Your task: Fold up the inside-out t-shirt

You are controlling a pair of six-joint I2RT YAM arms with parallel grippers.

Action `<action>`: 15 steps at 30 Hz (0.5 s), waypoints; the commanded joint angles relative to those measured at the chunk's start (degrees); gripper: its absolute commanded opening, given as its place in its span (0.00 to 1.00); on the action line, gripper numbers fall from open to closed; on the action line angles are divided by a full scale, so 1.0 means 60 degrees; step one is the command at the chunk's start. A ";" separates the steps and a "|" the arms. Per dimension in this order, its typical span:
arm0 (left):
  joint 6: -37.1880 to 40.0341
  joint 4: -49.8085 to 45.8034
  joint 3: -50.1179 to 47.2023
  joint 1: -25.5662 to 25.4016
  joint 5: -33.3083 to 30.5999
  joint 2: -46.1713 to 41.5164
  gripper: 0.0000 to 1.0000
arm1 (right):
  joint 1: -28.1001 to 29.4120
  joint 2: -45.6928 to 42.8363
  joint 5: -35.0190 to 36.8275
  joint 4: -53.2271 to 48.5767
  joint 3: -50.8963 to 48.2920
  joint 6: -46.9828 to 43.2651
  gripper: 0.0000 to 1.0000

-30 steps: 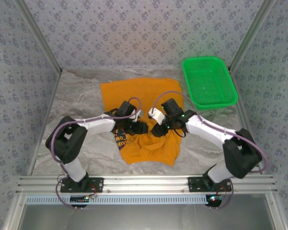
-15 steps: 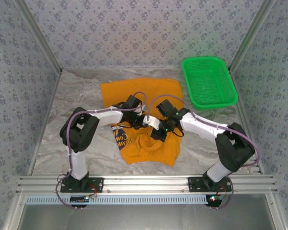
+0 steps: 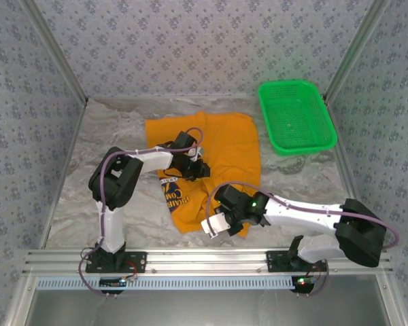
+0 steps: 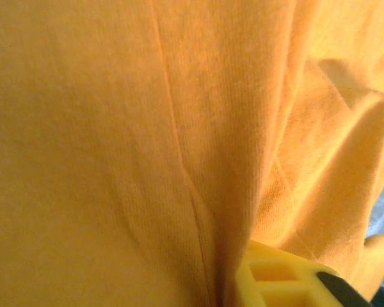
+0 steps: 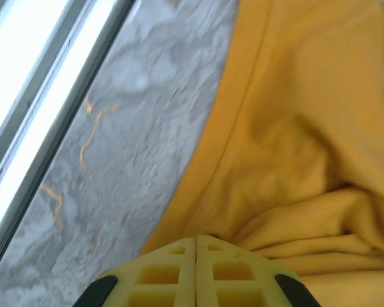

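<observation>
Right claw [image 5: 196, 251] slid nearward, pinching the t-shirt [image 5: 307, 147] at its hem

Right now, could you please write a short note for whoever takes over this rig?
Left gripper: down on the middle of the orange short-sleeved cotton t-shirt; open or shut is unclear.
Right gripper: shut, pinching the shirt's near edge.
T-shirt: rumpled on the grey marbled table, dark blue and white print showing beside the left gripper; green plastic mesh basket stands apart, far right.
Done: no neat fold yet.
Left: flatten and fold it.
</observation>
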 commanded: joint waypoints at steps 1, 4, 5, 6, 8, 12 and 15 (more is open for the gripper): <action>0.0171 0.0206 -0.0415 0.0408 -0.0413 -0.0451 0.34 | -0.0087 0.0175 -0.0439 -0.1405 0.0620 0.0011 0.21; 0.0335 -0.0140 -0.0899 0.0419 -0.0471 -0.1330 0.40 | -0.0688 -0.0246 -0.0764 -0.0737 0.0827 0.1326 0.36; 0.0344 -0.0231 -0.1134 0.0425 -0.0467 -0.1693 0.41 | -0.0920 -0.0418 -0.0666 -0.0455 0.0856 0.1794 0.45; 0.0329 -0.0346 -0.1337 0.0410 -0.0479 -0.2002 0.41 | -0.1110 -0.0522 -0.0431 -0.0302 0.0855 0.2074 0.51; 0.0330 -0.0704 -0.1742 0.0353 -0.0460 -0.2644 0.41 | -0.1497 -0.0508 0.0345 -0.0098 0.0944 0.2435 0.58; 0.0006 -0.0681 -0.2580 0.0127 -0.0423 -0.3632 0.35 | -0.1664 0.0294 0.0889 -0.0024 0.1216 0.2588 0.58; -0.0341 -0.0097 -0.3092 -0.0241 -0.0086 -0.3952 0.30 | -0.1703 0.0947 0.1081 0.0595 0.1186 0.3016 0.53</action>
